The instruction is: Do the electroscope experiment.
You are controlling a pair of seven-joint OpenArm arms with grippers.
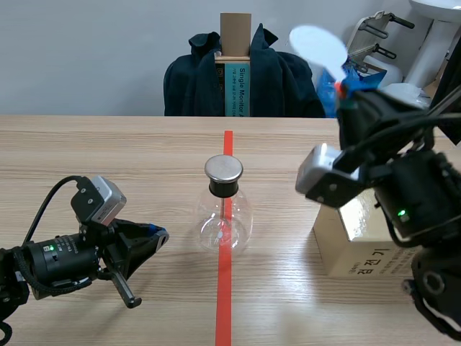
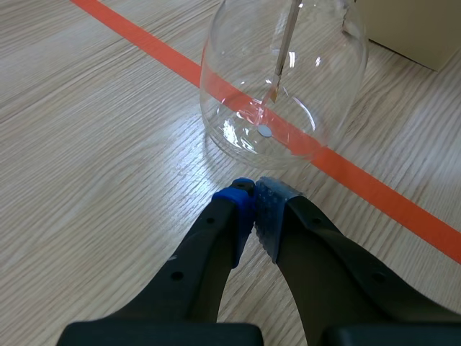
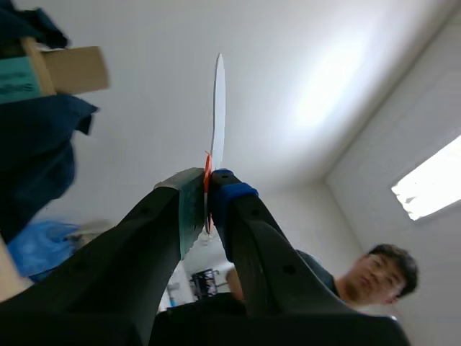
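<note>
A clear glass flask electroscope (image 1: 224,218) with a metal disc cap (image 1: 223,169) stands on the red tape line at the table's middle. In the left wrist view its round body (image 2: 284,79) with a thin rod inside lies just ahead of my left gripper (image 2: 252,198), whose fingers meet, shut on nothing. My left gripper (image 1: 157,236) hovers low over the table, left of the flask. My right gripper (image 1: 346,90) is raised high at the right, pointing upward, shut on a white flat paddle (image 1: 319,47) with a red handle. The paddle (image 3: 217,115) shows edge-on between the pads.
A cardboard box (image 1: 364,245) stands on the table at the right, under the right arm. A dark jacket over a chair (image 1: 241,79) sits behind the table's far edge. A person (image 3: 374,274) shows in the right wrist view.
</note>
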